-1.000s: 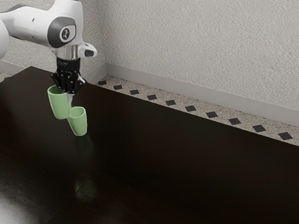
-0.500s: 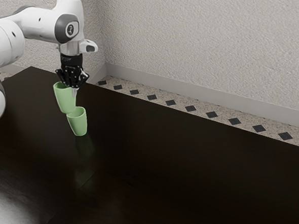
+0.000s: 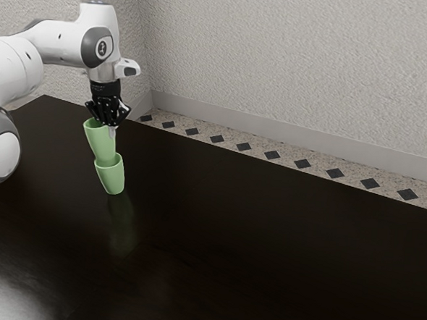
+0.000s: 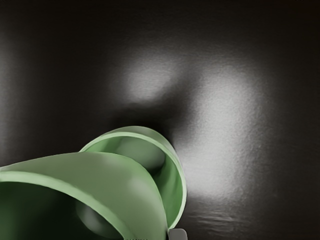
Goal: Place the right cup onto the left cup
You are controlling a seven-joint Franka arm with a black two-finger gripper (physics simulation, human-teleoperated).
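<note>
Gripper (image 3: 109, 130) pinching upper green cup (image 3: 99, 140) by its wall near the rim; cup's base is at the mouth of lower green cup (image 3: 111, 180), which stands on dark table (image 3: 266, 243). Diamond-patterned floor (image 3: 244, 147) and textured wall (image 3: 292, 56) beyond far edge.

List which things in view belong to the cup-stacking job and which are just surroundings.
In the job:
- upper green cup, held by the fingers, its base at or over the lower cup's mouth
- lower green cup, the one to stack onto
- dark table, supporting the lower cup

Just surroundings:
- textured wall
- floor with dark diamonds
</note>
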